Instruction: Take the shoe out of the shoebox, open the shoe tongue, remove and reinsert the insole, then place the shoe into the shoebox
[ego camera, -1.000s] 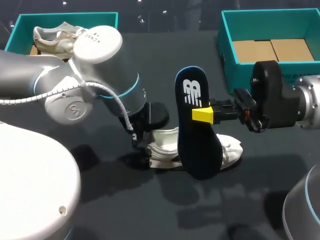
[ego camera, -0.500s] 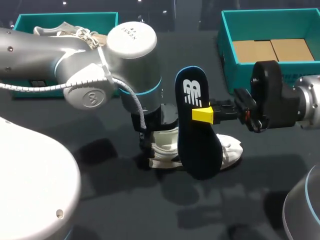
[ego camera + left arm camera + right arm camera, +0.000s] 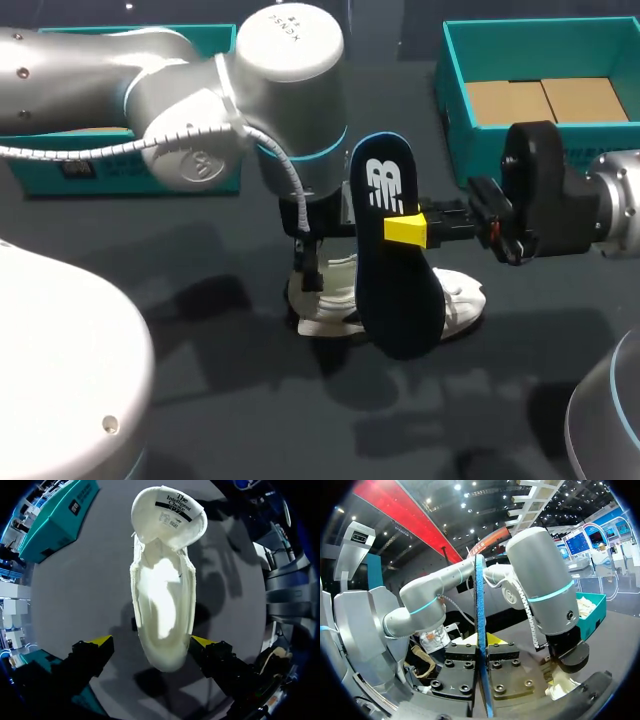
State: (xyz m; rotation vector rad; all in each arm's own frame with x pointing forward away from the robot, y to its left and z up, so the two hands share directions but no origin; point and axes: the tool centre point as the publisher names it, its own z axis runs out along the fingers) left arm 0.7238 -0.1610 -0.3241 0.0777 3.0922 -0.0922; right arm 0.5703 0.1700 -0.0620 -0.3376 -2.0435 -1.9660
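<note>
In the middle of the frame the white shoe (image 3: 328, 310) lies on the dark table (image 3: 230, 400), its tongue (image 3: 170, 510) turned out. The right gripper (image 3: 405, 230), entering from the right edge, is clamped on the dark insole (image 3: 395, 290), which stands upright in front of the shoe. The left gripper (image 3: 151, 641) hangs above the shoe's heel, fingers spread wide on either side. A teal shoebox (image 3: 455, 95) sits at upper right.
</note>
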